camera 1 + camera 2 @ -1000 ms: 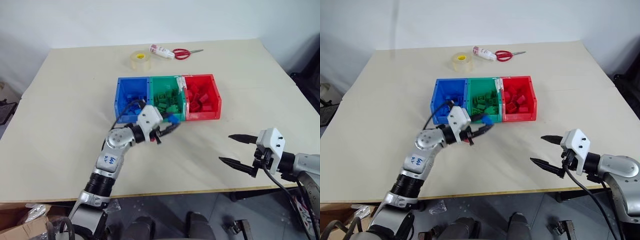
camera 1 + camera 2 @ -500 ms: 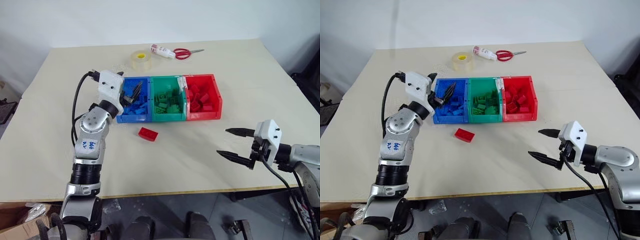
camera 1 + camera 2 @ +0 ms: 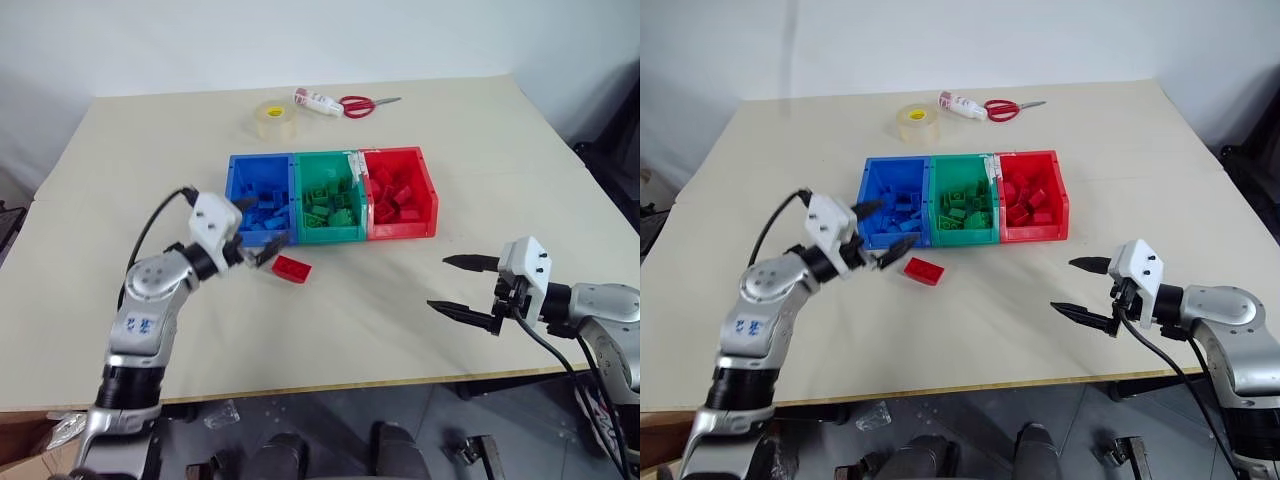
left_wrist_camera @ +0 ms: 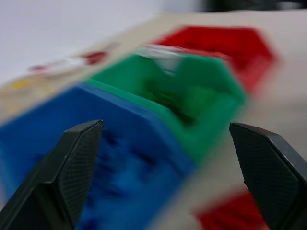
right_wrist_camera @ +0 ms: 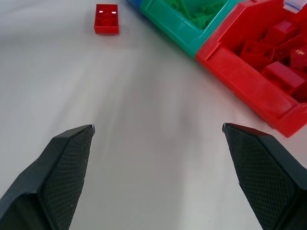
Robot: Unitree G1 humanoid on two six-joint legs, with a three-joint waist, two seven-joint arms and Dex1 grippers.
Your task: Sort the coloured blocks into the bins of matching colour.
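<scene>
Your left gripper [image 3: 262, 245] has dropped back from over the blue bin [image 3: 240, 175] and now spreads wide beside the red block [image 3: 292, 267], which lies on the beige table [image 3: 150, 150] before the bins. Your right gripper [image 3: 458, 285] hangs wide, well apart. White wall stands behind; tape [image 3: 274, 119] and scissors [image 3: 362, 102] lie far back.
</scene>
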